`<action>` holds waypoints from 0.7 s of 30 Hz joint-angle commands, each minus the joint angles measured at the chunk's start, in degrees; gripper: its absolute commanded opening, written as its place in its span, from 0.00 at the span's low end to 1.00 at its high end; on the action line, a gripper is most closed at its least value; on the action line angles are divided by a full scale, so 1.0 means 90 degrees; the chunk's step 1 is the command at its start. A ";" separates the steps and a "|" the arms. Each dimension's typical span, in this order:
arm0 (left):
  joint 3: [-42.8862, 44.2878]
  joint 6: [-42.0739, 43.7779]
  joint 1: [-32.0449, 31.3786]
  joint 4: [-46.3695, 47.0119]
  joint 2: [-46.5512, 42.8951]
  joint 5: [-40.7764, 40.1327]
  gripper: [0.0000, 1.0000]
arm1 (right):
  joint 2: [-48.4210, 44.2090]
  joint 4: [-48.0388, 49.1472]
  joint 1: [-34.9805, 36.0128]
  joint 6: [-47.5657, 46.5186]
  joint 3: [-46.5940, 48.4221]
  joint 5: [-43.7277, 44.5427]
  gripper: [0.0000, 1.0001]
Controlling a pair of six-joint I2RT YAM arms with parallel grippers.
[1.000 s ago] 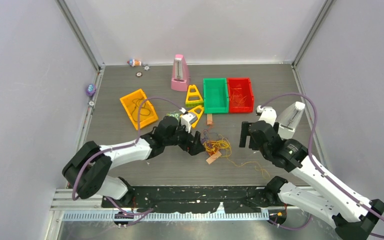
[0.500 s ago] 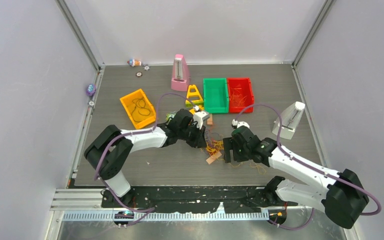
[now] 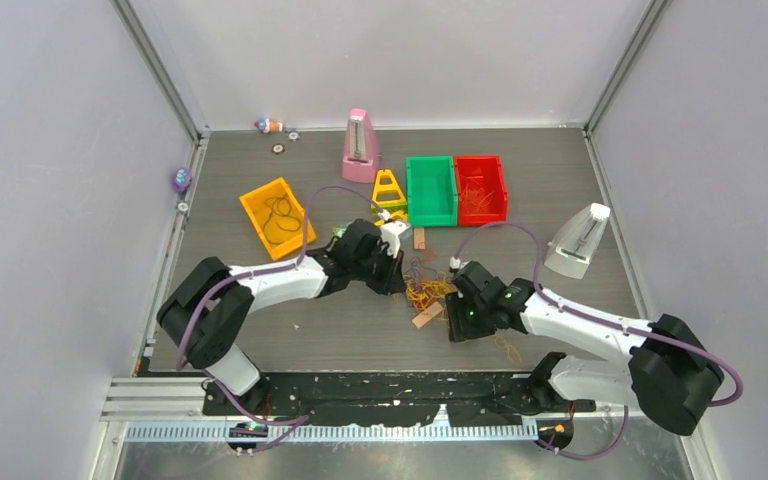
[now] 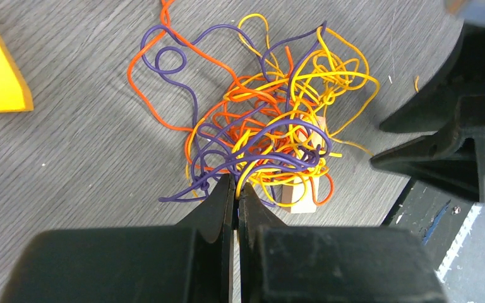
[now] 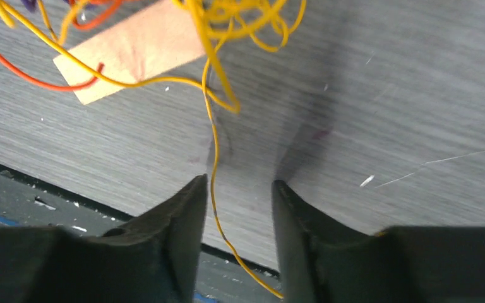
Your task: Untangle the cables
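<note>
Item: the cables [image 4: 271, 136], a single knotted tangle of thin yellow, orange-red and dark purple cords, was recorded lying on the grey bench [image 3: 260, 320] near its middle, between the two arms. A small tan wooden block [image 4: 293, 194] was partly covered by the near side of the tangle. The left fingers [image 4: 218, 202] were found pressed fully together at the near edge of the tangle, with a yellow and a purple strand pinched at their tips. The right fingers [image 5: 183, 214] were found parted, tips down on or just above the bench, at the tangle's other side. One loose yellow strand [image 5: 213, 164] was seen running between them, close to one finger and not clamped. A flat tan strip [image 5: 132, 50] was noted just beyond those fingers, crossed by yellow and orange-red strands. Further stock was logged towards the back of the bench: an orange bin [image 3: 278, 217] holding a dark coiled cord, a green bin [image 3: 431, 190], and a red bin [image 3: 481, 189] touching it, with thin cords inside. A pink metronome [image 3: 361, 146] was also listed there, and a white metronome [image 3: 580, 240] at the right side.
</note>
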 commanded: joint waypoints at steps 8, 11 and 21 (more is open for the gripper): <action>-0.1162 -0.0324 0.0546 0.0659 -0.1606 -0.1718 0.00 | -0.1272 -0.1117 -0.0063 0.0536 0.0801 0.1731 0.05; -0.1818 -0.0719 0.1043 0.0795 -0.2358 -0.2749 0.00 | -0.1745 -0.1715 -0.0506 0.0705 0.1108 0.2807 0.05; -0.2979 -0.2008 0.1800 -0.0105 -0.4528 -0.5955 0.00 | -0.3615 -0.2350 -0.2195 0.1638 0.1248 0.4847 0.05</action>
